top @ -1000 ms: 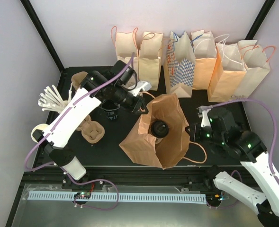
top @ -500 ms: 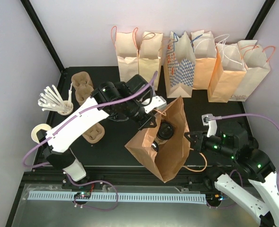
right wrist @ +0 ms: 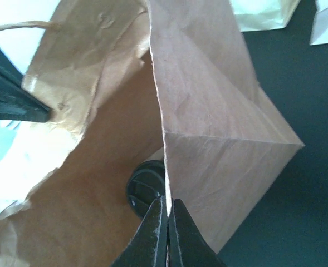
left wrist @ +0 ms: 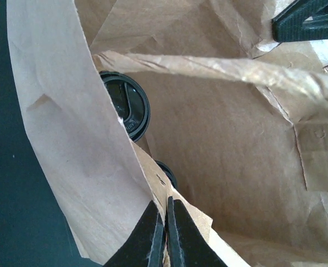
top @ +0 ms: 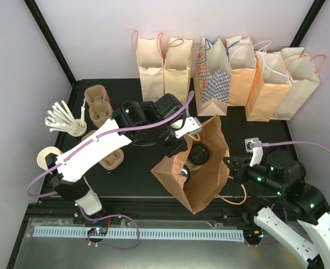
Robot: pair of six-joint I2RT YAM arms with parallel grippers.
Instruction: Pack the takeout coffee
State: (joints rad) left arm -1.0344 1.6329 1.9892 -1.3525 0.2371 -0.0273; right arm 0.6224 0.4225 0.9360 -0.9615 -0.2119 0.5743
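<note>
- over the last second the bag [top: 207, 188] rose from a slumped, wide-open sprawl on the tabletop [top: 134, 168] to a narrower, more upright stance, and shifted slightly right.
- the left claw [top: 182, 144] moved right with it; its wrist view showed the left claw [left wrist: 165, 231] clenched on the near rim of the bag.
- the right claw [top: 231, 166] drew back toward its base, pinching the opposite rim; its own view showed the right claw [right wrist: 167, 222] closed on that paper edge.
- the coffee [top: 198, 153] sat inside the bag, its black lid showing through the mouth.
- judgement: the coffee looked packed, and the lift seemed meant to stand the bag up; a tilt could tip the coffee.
</note>
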